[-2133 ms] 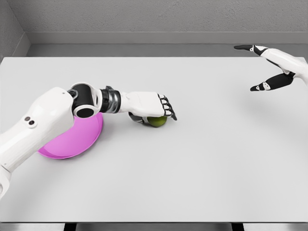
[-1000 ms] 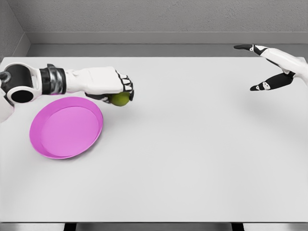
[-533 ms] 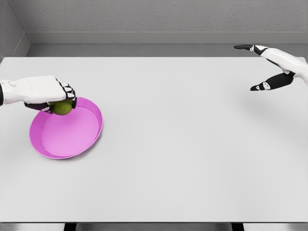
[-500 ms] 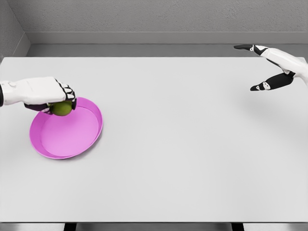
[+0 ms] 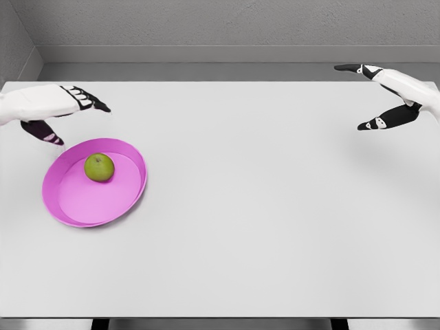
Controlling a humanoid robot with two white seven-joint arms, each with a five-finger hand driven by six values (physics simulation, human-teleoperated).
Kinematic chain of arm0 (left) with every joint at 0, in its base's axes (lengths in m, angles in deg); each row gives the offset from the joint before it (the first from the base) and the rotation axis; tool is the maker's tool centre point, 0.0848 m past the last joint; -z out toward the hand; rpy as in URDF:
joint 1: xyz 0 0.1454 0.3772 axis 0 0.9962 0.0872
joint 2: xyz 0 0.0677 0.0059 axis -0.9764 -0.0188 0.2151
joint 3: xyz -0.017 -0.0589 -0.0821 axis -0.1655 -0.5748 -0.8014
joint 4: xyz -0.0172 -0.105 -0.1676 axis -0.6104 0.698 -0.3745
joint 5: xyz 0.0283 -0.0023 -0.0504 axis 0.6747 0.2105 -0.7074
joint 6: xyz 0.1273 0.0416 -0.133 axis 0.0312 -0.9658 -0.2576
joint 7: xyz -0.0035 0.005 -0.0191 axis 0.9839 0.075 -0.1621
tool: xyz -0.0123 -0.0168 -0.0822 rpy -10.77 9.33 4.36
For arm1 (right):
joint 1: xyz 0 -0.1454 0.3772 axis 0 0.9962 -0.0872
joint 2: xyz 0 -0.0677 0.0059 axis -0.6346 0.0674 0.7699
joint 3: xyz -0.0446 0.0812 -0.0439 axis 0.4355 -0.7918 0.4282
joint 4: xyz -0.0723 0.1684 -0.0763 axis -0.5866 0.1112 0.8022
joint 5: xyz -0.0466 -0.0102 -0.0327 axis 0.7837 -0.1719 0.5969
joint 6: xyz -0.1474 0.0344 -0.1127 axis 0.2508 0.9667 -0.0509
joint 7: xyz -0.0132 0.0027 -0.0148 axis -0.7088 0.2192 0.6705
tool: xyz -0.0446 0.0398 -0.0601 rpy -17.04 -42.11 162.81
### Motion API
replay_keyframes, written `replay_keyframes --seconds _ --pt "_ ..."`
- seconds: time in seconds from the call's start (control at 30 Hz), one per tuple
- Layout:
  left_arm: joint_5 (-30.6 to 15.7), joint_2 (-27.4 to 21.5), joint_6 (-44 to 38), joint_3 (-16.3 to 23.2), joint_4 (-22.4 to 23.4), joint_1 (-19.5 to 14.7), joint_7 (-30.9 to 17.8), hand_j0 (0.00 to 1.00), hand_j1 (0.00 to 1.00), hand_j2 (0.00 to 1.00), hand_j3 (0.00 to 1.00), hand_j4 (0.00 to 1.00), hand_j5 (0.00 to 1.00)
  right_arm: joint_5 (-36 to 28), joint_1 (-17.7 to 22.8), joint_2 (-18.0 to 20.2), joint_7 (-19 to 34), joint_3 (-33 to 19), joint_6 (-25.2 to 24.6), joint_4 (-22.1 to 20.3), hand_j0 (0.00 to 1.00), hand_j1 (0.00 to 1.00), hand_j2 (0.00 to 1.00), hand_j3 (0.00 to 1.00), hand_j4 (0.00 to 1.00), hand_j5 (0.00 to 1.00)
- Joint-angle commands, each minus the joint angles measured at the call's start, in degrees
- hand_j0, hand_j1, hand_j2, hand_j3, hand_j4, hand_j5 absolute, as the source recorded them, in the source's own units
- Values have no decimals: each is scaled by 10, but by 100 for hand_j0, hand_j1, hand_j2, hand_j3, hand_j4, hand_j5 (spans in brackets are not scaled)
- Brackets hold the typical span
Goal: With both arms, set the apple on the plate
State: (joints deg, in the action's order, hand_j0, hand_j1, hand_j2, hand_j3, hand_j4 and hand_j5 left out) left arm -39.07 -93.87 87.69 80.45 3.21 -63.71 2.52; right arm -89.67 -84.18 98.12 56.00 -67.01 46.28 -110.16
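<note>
Currently the apple [image 5: 100, 167] sits inside the plate [image 5: 75, 210], on the upper half of the dish, a little toward the rim farthest from me. It is green, upright, and nothing touches it. The plate is pink, round and shallow, and lies flat on the table [image 5: 261, 227] toward the table's left edge.

My left robot hand [image 5: 49, 108] hovers above and behind the plate, just past its far-left rim. Fingers [image 5: 86, 100] are stretched out and spread, pointing right; the thumb hangs down below the palm toward the plate's rim. It holds nothing and is clear of the apple.

My right robot hand [image 5: 386, 96] is well apart from the plate, over the table's far right corner. Its fingers are extended toward the left and the thumb is separated wide beneath them; nothing is between them. The arm enters from the right edge of the head view.

Table surface is plain light grey. Grey wall [image 5: 227, 27] runs behind it, well beyond the plate.
</note>
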Motion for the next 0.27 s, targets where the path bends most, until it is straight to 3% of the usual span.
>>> replay_keyframes --seconds 0.0,0.07,0.23 --pt "-52 42 -1 -51 124 0 0 100 100 100 100 100 100 -5 0 1 0 0 -2 0 100 100 100 100 100 100" --pt "-52 64 -1 -67 169 0 0 100 100 100 100 100 100 -5 0 1 0 0 -2 0 100 100 100 100 100 100" --pt "-48 79 -1 -63 168 3 -1 100 100 100 100 100 100 -5 1 1 0 0 -2 0 100 100 100 100 100 100"
